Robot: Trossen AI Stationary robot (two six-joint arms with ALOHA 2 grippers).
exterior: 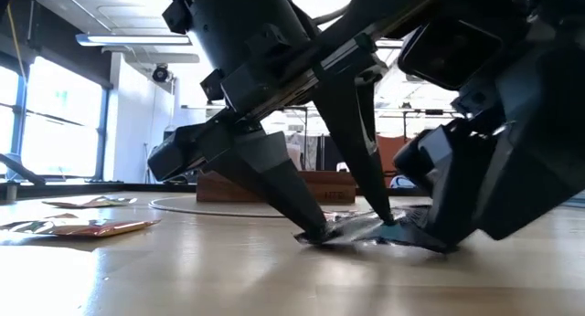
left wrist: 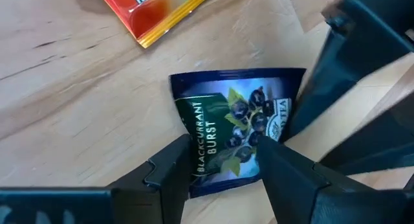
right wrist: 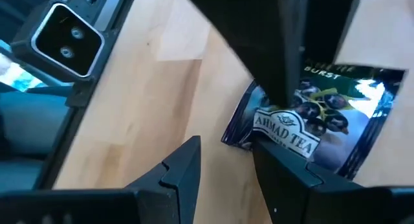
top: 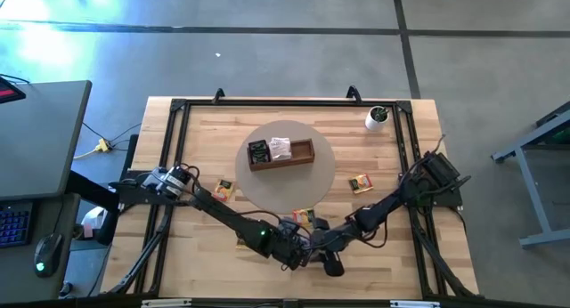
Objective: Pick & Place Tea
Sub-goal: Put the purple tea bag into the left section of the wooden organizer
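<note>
Black sachet [left wrist: 236, 136] flat on table [top: 392, 210] near front edge, reads "BLACKCURRANT BURST", "AHMAD TEA". Left gripper [left wrist: 223, 162] jaws spread, tips straddling sachet. Right gripper [right wrist: 226, 162] jaws spread, one tip on sachet edge. Orange sachet [left wrist: 155, 10] nearby.

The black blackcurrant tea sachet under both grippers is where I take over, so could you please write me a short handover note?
Left gripper: open, fingertips straddling the black blackcurrant tea sachet lying flat at the near table edge; not lifted.
Right gripper: open, one fingertip pressing on the same sachet's edge.
Brown wooden three-compartment tray: on the round mat, already holding a few sachets.
Loose on the table: yellow-orange sachets left of the mat, right of it, and beside the grippers.
Left to do: grip and lift the black sachet, place it in the tray, then the loose ones.
</note>
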